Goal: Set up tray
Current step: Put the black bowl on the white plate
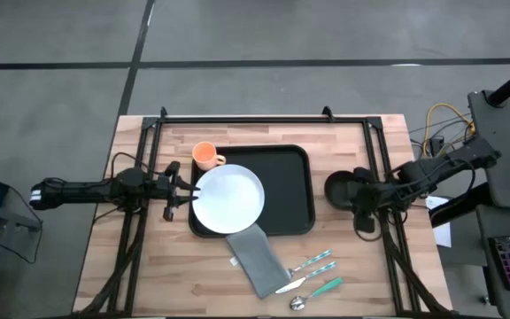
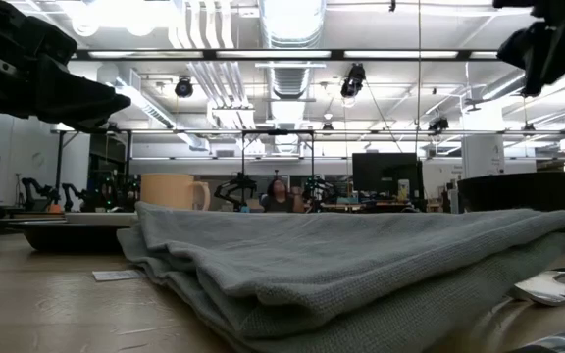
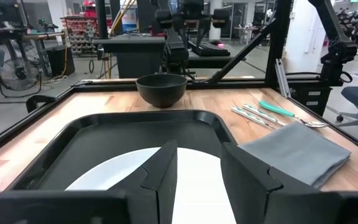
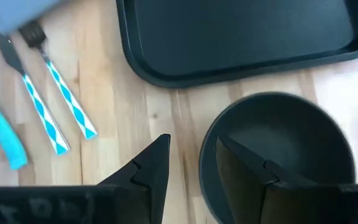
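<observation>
Your left tool point(image 3: 197, 180) hovers by the white plate point(image 1: 228, 198) on the tray point(image 1: 290, 190); your right tool point(image 4: 191, 168) hovers over the black bowl's point(image 4: 278, 155) rim

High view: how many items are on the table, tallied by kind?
Tray: 1
Plate: 1
Cup: 1
Bowl: 1
Napkin: 1
Utensils: 3, two striped-handled pieces and a teal-handled spoon
Total: 8
</observation>
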